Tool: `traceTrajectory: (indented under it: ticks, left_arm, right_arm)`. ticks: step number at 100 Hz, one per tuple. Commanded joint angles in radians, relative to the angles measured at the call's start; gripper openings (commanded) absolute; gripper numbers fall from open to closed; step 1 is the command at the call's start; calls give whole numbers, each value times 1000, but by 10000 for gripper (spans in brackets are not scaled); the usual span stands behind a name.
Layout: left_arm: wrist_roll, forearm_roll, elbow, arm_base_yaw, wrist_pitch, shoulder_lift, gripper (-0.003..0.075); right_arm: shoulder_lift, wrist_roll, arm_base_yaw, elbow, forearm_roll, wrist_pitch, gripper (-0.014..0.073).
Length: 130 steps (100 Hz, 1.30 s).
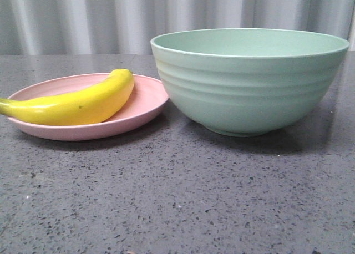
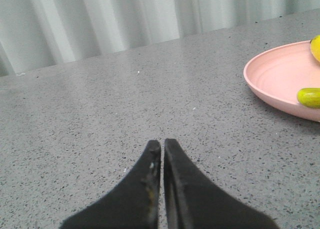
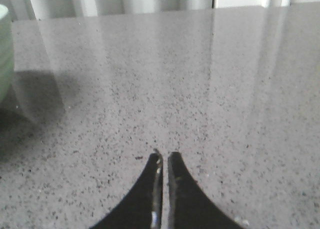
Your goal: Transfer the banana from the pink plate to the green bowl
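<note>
A yellow banana [image 1: 77, 103] lies across the pink plate [image 1: 141, 111] at the left of the front view, its stem end past the plate's left rim. The big green bowl [image 1: 249, 82] stands just right of the plate, nothing visible inside. No gripper shows in the front view. In the left wrist view my left gripper [image 2: 163, 143] is shut over bare table, with the pink plate [image 2: 280, 76] and the banana's stem end [image 2: 309, 97] off to one side. My right gripper [image 3: 164, 155] is shut and holds nothing; a sliver of the green bowl [image 3: 4, 54] shows at the picture's edge.
The table [image 1: 177, 193] is dark grey speckled stone. A pale corrugated wall [image 1: 83, 18] runs behind it. The bowl's shadow [image 3: 30, 104] falls on the table beside the right gripper.
</note>
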Motion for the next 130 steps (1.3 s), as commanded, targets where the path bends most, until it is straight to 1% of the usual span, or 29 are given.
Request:
traceTrajectory:
  ticks: [1,16,35,52,61,76,95,100,112,118,130]
  left_arm:
    - [-5,0,8,-7,-101,-28,-20]
    - [-5,0,8,-7,-160,-28,-20]
    - [-5,-22,8,-7,-226,-28,-20]
    - [-7,-106,6,-7,-377,-28,-20]
    - [-7,-110,-12,-7,-395,-28,-20]
    - [-7,-110,-80,-7,-385,-18,-20]
    - [-9,-112,-215,-7,-305,69,-20]
    - [-9,-112,-243,-7,-300,104,-20]
    - [-9,-112,-286,-7,-302,189,-20]
    - [-9,-112,-292,-7,-310,223,-20]
    - [-9,-114,-292,-7,-326,287,-20]
  right_arm:
    - [-16,-6,-6,24,-11,-123,-68]
    - [-16,-6,-6,24,-11,-202,-68]
    - [-16,-6,-6,24,-11,-346,-68]
    - [-16,-6,-6,22,-11,-450,-68]
    - [-16,-6,-6,11,-11,-468,-67]
    - [-7,-6,-6,-55,-13,-390,-68]
    - [94,-6,-6,-169,-15,-186,-60]
    - [135,-6,-6,-206,0,-129,-60]
    - [245,-4,-6,-277,83,0,-60]
    - [288,-4,-6,-295,92,31,-60]
    - [351,-4,-6,-296,92,14,-62]
